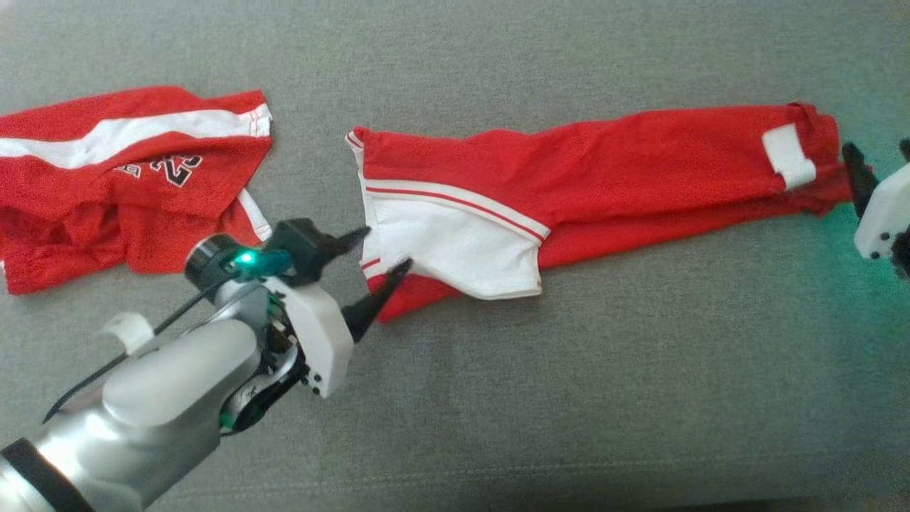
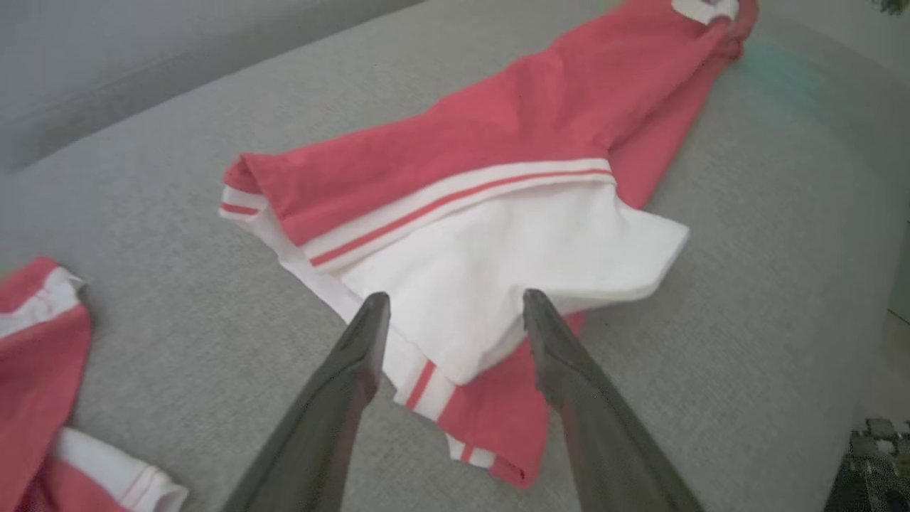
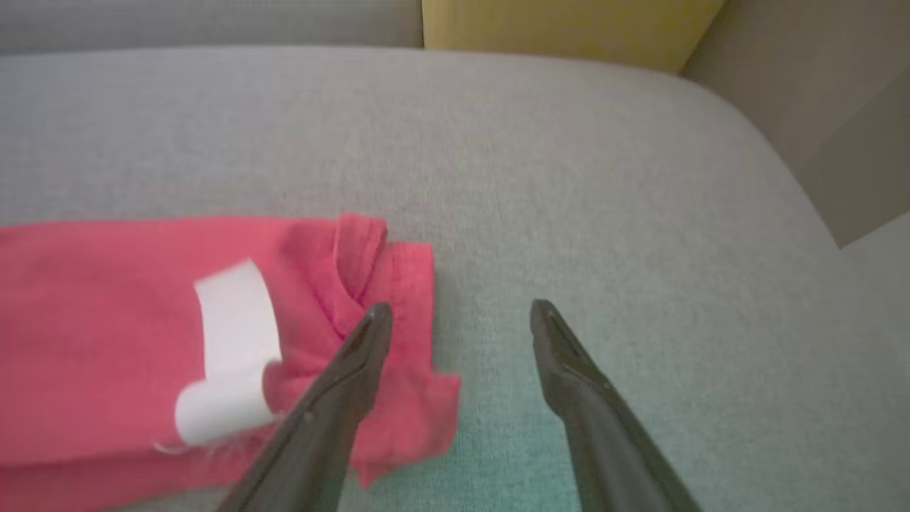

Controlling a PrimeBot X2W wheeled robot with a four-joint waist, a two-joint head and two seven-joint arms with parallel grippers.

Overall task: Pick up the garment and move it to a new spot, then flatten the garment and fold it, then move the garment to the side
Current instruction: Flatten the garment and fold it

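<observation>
Red-and-white mesh shorts [image 1: 142, 206] laid at left edge of grey fabric cushion [image 1: 498, 398], left gripper [image 1: 387, 247] with fingers apart at white end of long red garment [image 1: 604, 178] stretched mid-cushion, right gripper [image 3: 461, 307] with fingers apart at its right end

"23" on left red garment [image 1: 131, 195]

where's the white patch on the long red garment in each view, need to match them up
Head view: the white patch is at the far right, near the right end of the long red garment.
Left wrist view: white patch at the top edge, right of centre.
Right wrist view: white patch at lower left.
Shared landmark: the garment's red end just past the patch.
</observation>
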